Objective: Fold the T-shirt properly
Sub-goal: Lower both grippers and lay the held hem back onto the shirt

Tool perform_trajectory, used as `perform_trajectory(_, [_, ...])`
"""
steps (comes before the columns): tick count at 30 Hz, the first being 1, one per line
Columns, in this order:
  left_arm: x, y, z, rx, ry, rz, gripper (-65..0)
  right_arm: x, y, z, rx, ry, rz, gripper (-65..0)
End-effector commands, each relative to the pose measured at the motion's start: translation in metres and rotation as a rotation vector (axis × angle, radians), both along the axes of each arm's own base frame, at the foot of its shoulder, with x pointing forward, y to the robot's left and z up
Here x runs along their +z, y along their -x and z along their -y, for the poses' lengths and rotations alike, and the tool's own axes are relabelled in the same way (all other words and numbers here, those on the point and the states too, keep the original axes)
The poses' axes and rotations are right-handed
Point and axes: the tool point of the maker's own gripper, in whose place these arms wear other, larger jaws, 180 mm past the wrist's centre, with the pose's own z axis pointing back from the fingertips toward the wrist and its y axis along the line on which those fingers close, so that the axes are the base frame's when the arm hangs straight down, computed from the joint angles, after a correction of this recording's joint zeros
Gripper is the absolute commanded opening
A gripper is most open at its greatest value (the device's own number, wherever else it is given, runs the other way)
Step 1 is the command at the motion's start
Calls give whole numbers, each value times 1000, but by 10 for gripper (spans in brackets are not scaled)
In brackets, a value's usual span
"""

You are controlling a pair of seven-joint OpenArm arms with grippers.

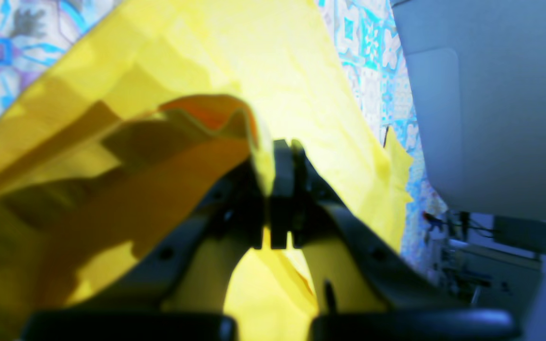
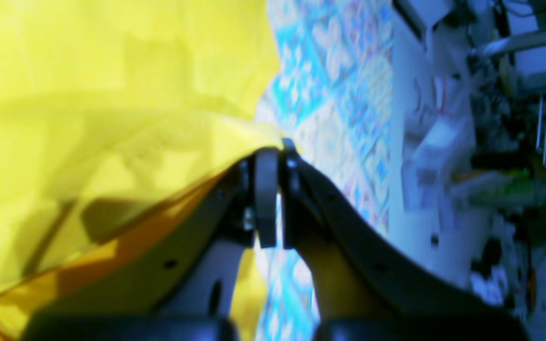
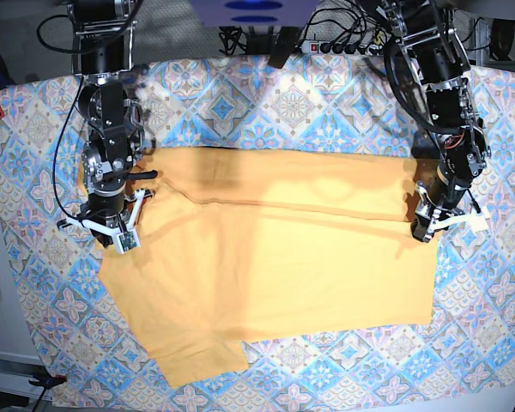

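Left wrist view: the left gripper [image 1: 282, 147] pinches the yellow T-shirt [image 1: 168, 142], filling the frame's left.

Right wrist view: the right gripper [image 2: 273, 151] pinches its edge.

Base view: the shirt lies mid-frame on the patterned cloth [image 3: 266, 103].

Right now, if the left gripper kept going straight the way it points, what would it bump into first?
Probably more of the T-shirt. The left gripper is shut on a fold of it, and yellow fabric spreads right ahead of its tips. Beyond that lies the patterned cloth, though depth is hard to judge.

T-shirt [image 3: 275, 257] lettering hidden; wrist views blurred.
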Motion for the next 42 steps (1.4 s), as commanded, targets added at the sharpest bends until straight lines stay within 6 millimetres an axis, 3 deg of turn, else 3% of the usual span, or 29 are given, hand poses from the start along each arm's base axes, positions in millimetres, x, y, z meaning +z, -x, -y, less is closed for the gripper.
perform_trajectory(1, [11,-7,-5,4,-13,37,-650,13,-12,4,5,18,49,-650])
perform_trajectory(6, [8,-7,-8,31,-18,42,-650,4,-24,4,12,11,35,-650])
perform_trajectory(12, [6,-7,-11,47,-23,43,-650,-5,-38,-27,101,22,8,-648])
perform_trajectory(17, [6,-7,-11,47,-24,43,-650,-12,-37,-27,100,23,-12,-644])
perform_trajectory(20, [4,-6,-13,42,-50,30,-648,-9,-42,-26,96,25,-4,-608])
perform_trajectory(26, [0,-2,-13,41,-56,16,-413,11,-44,-6,-21,57,109,-499])
perform_trajectory(29, [-4,4,-13,39,-53,4,-397,18,-44,-3,-47,66,147,-458])
perform_trajectory(33, [-6,17,-10,36,-36,1,-397,3,-19,-3,-48,64,107,-457])
perform_trajectory(42, [-17,78,-1,38,31,-36,-397,-11,54,-12,3,98,7,-455])
